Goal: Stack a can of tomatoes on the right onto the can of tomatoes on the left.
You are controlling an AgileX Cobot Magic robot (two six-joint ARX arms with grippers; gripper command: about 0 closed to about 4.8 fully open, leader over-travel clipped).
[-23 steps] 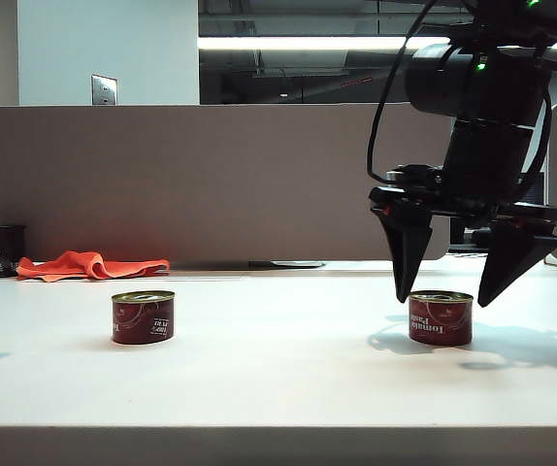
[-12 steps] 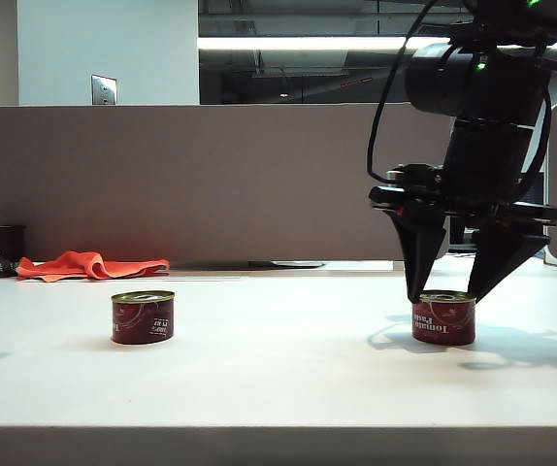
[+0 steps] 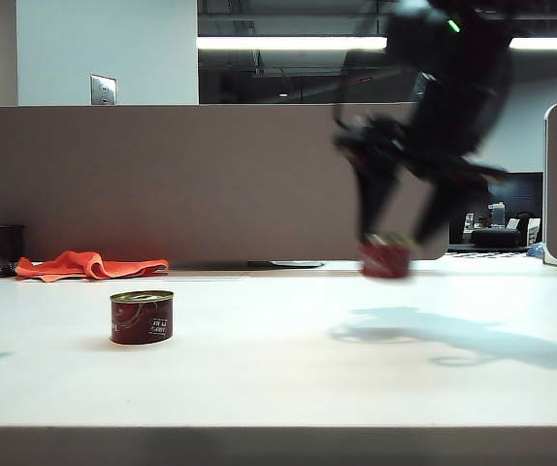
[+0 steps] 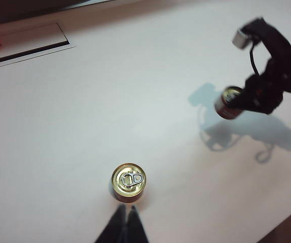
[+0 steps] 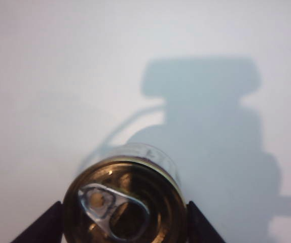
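- Lifted clear of the tabletop now: the right can, which sat at the right a second ago with the right tool spread wide above it.
- Clamped on that can at present, the right tool, one finger at each side of the rim in the right wrist view, can filling the gap.
- Carried up and leftward from its old spot, shadow alone left below; pick-up judged done, transport to the left can underway, release onto its lid not yet made.
- Unmoved on the tabletop at the left: the left can, pull-tab up.
- Parked high above the tabletop, the left tool, tips pressed together, holding nothing.
- Smeared by motion in the exterior view: right arm and can, label unreadable.
- Cut off at the frame edge: most of both tools' fingers in the wrist views.
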